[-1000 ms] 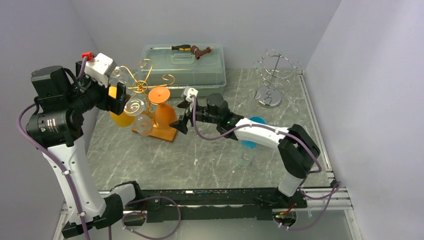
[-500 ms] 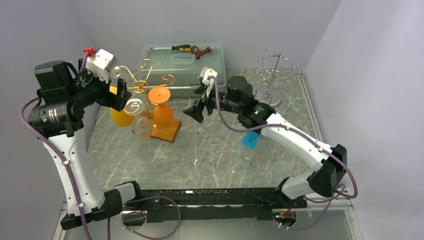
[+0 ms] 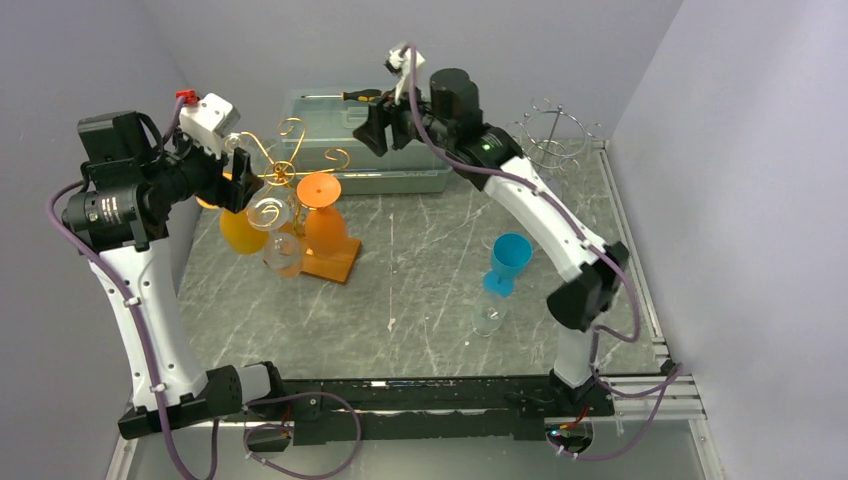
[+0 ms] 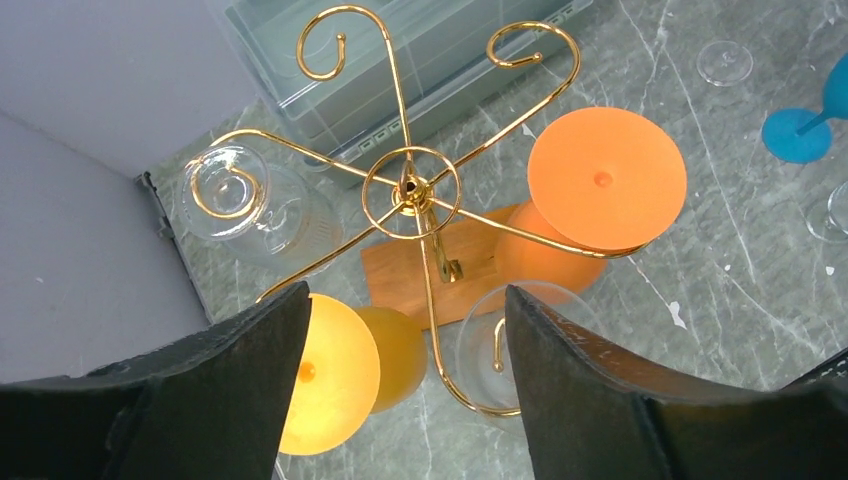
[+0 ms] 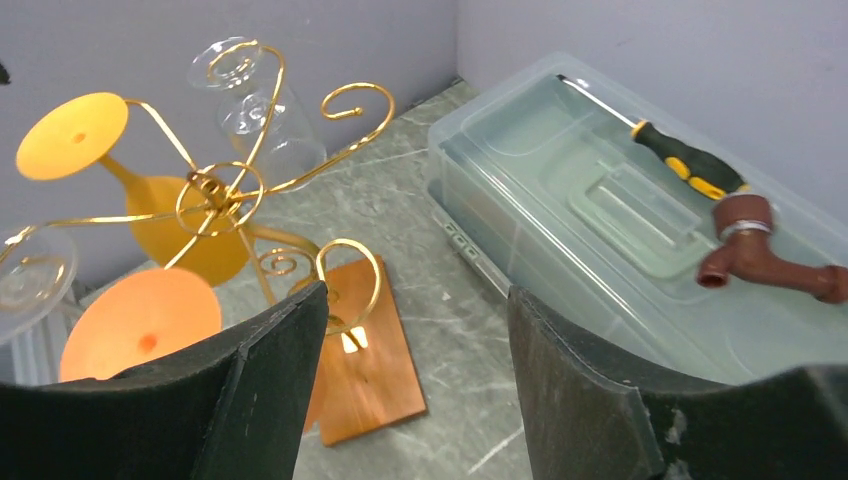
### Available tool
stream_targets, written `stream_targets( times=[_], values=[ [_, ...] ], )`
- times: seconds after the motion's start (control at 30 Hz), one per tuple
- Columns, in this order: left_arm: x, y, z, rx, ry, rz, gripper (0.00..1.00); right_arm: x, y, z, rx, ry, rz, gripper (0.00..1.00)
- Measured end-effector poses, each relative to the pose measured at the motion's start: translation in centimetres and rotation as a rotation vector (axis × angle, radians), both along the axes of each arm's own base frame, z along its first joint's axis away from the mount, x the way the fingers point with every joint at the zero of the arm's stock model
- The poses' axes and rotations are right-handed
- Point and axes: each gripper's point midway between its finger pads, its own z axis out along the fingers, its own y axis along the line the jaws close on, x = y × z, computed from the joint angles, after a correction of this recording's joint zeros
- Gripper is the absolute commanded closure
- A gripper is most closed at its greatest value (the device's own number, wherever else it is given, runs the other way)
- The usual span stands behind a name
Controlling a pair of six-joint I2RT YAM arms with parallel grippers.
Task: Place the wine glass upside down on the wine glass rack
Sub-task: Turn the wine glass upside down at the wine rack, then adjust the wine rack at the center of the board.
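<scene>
Wine glass, orange and opaque [image 4: 605, 180], hangs upside down in the gold curled-wire rack on its wooden base [image 4: 410, 190], foot uppermost in a hook. 3 more hang the same way: a yellow opaque glass [image 4: 335, 375], a ribbed clear glass [image 4: 250, 215] and a plain clear glass [image 4: 505, 345]. 2 hooks carry nothing (both on the side toward the lidded clear plastic box [image 5: 600, 200]).

Status, as judged: 4 placements done, 2 outstanding. A blue stemmed glass [image 3: 510, 255] stands upright on the grey marbled bench [image 3: 420, 300], well apart from the rack, with a small clear glass [image 3: 488, 318] just beside it.

Left claw [image 4: 405, 330] hovers directly over the rack, fingers apart, nothing between them. Right claw [image 5: 417, 300] is raised above the box, fingers likewise apart and empty.

Not verifiable: which glass the order means; whether the small clear glass stands upright or inverted; whether each foot is fully seated in its hook. The yellow glass is partly cut off by the left finger in the wrist view, and the left claw masks part of the rack from above.
</scene>
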Motion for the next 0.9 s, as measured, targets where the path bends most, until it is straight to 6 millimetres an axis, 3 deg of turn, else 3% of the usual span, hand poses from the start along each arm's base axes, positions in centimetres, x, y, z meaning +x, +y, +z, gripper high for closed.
stream_targets(
  times=[0.17, 0.33, 0.63, 0.9],
  values=[
    [1.0, -0.1, -0.8, -0.003, 0.026, -0.031, 0.33, 1.8, 2.9, -3.0, -0.008, 0.088, 0.048, 0.46],
    [2.4, -0.4, -2.2, -0.007, 0.071, -0.059, 0.36, 1.9, 4.3, -6.3, -0.025, 0.183, 0.091, 0.53],
    [3.9, -2.8, -4.5, 0.003, 0.137, -0.155, 0.39, 0.9, 5.0, -7.1, 0.010, 0.241, 0.153, 0.56],
    [5.7, -3.0, -5.7, 0.044, 0.155, -0.151, 0.49, 0.8, 5.1, -7.2, 0.036, 0.259, 0.178, 0.59]
  ],
)
